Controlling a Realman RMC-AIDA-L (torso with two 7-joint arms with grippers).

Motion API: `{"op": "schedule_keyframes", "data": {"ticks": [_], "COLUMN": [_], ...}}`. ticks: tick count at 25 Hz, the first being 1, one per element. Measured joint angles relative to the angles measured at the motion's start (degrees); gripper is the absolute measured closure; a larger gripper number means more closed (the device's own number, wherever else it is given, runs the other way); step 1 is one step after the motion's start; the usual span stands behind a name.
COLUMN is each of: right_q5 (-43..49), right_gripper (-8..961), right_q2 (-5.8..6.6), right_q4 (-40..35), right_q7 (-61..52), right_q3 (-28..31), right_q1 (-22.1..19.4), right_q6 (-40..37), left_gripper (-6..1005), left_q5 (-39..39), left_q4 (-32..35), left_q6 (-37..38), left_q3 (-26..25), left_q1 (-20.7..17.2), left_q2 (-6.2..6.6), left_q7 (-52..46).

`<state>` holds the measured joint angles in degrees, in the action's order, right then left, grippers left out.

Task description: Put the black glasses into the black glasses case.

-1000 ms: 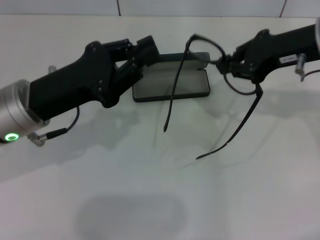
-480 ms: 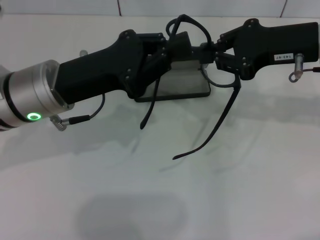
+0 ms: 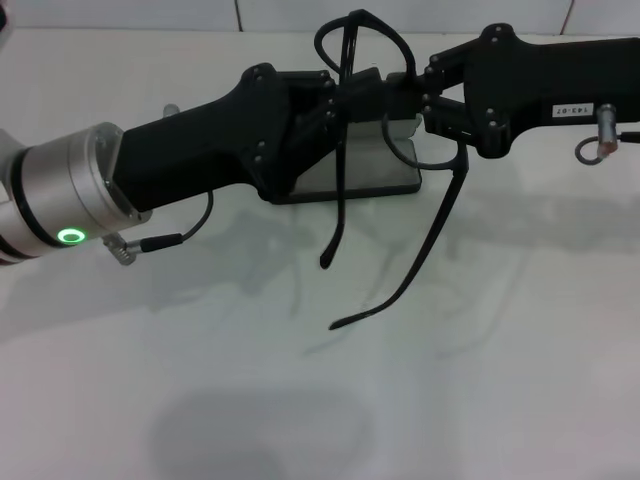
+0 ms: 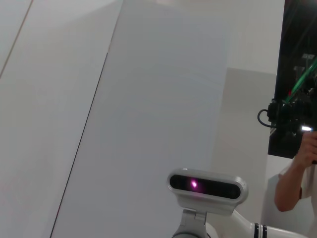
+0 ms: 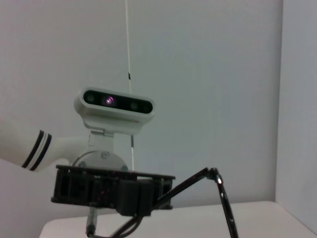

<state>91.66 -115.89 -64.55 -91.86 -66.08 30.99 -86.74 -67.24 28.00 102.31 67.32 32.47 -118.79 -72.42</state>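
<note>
Above the white surface point(image 3: 300, 400), the left end effector point(image 3: 345, 98) reaches in over the open black glasses case point(image 3: 375, 170), its fingers at the frame of the black glasses point(image 3: 350, 60); whether they pinch the frame cannot be told. Just beside it, the right end effector point(image 3: 415, 100) grips the glasses at the front. Both temple arms hang down below the end effectors, clear of the case, which lies flat beneath them.

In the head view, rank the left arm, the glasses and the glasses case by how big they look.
1. Left arm, nearest the camera, so enlarged.
2. Glasses, legs spread wide.
3. Glasses case, partly hidden behind both grippers, so unsure.
</note>
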Motion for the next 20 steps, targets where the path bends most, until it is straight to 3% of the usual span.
{"op": "schedule_keyframes", "data": {"ticks": [20], "right_q5": [-3.4], "right_gripper": [858], "right_q2": [-0.04], "right_q4": [4.8], "right_q7": [2.9], "right_q3": [-2.9], "right_q1": [2.7], "right_q6": [-2.6], "left_gripper": [965], "left_q5": [0.0], "left_q4": [-0.2], "left_q6": [-0.1], "left_q3": [-0.1], "left_q1": [-0.2], "left_q2": [-0.57], "left_q7": [0.6]}}
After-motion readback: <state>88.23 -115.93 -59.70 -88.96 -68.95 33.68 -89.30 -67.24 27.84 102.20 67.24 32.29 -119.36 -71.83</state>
